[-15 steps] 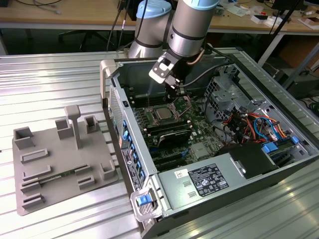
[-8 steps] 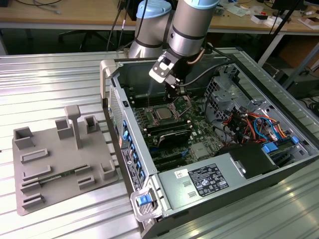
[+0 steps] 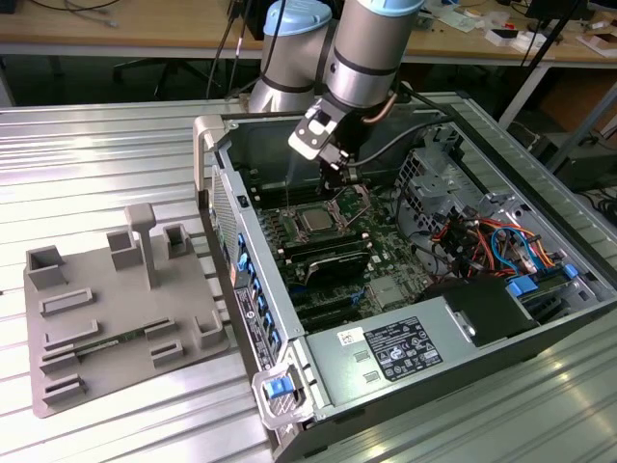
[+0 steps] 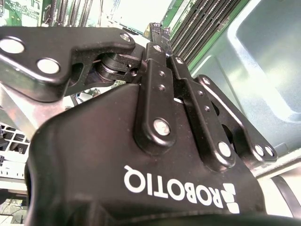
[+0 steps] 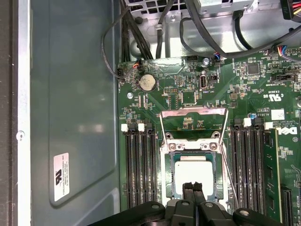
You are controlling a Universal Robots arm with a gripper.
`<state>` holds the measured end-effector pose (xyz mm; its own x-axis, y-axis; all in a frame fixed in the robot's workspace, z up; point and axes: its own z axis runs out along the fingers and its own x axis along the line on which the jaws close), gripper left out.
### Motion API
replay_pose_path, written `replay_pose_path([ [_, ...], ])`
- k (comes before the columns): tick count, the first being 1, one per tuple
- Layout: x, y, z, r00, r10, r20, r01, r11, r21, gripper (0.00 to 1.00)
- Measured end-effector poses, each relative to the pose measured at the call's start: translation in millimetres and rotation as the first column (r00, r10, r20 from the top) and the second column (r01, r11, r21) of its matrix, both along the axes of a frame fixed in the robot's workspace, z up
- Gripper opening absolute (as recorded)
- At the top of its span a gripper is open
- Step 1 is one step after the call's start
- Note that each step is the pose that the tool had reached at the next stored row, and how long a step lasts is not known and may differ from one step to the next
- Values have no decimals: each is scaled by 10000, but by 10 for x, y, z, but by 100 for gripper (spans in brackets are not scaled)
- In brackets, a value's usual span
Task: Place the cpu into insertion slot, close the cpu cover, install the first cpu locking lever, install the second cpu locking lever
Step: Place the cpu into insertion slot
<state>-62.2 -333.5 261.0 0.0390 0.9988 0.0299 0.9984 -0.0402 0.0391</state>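
Cpu point(image 5: 194, 170) is seated in the insertion slot point(image 5: 168, 165) on the green board point(image 5: 188, 89); cpu cover point(image 5: 193, 111) stands flipped open, board visible thru its window; end effector point(image 5: 193, 186) is clenched, fingertips point(image 5: 188, 189) pinched together w/ nothing btwn them, over the chip's edge; can't tell if touching; in the exterior view it's approx 1 o'clock from the cpu; grey fixture tray point(image 3: 106, 309) lies on the surface point(image 3: 96, 145) at 9 o'clock of the pc case point(image 3: 386, 347).

Arm point(image 3: 371, 43) descends steeply from above, wrist point(image 3: 359, 87) tilted, gripper point(image 3: 337, 181) pointing down. In the first wrist view its fingers point(image 5: 188, 190) stand side by side, closed together. The second wrist view shows the fingertips point(image 4: 155, 35) meeting.
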Motion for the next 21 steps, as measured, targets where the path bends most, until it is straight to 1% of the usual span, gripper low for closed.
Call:
replay_pose_path([
  [8,0,0,19,10000,0,0,0,10000,0,11],
  [21,0,0,77,10000,0,0,0,10000,-1,11],
])
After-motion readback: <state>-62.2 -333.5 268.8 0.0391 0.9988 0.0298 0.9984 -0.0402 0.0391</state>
